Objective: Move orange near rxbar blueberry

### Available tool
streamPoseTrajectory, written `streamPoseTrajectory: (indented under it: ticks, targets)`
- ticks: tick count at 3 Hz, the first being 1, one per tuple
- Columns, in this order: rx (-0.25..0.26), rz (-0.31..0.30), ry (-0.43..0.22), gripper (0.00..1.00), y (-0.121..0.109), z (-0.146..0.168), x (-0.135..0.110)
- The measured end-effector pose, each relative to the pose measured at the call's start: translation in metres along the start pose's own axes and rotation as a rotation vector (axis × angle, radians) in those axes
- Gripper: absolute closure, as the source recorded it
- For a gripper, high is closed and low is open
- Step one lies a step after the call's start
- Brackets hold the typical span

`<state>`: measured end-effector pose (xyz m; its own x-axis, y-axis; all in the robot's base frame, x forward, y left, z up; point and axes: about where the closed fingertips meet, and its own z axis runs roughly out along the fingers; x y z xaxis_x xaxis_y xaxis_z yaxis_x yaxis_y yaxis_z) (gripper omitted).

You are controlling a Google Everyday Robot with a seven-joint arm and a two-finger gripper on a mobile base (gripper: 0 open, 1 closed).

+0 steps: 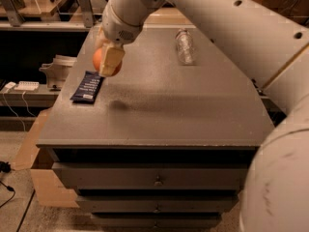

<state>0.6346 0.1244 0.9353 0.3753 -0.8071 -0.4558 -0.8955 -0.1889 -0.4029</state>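
The orange [97, 60] is held clamped in the gripper [108, 63], above the table [193, 115], near the rxbar [87, 86]. It is judged firm, smooth and likely to roll; the middle is best gripped.

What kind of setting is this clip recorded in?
Probably a lab or workshop, not a home: a grey drawer cabinet serves as table, open shelving stands behind, a cardboard box sits on the floor, and the robot's hand holds a round orange fruit near a dark blue snack bar.
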Motion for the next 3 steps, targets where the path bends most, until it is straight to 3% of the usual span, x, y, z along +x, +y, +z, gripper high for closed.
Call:
streamPoseTrajectory:
  ticks: [1,3]
  targets:
    - [-0.043,-0.035,0.005,1.0,0.001,0.024,-0.012]
    - [-0.111,-0.043,0.015,1.0,0.009,0.055,-0.012]
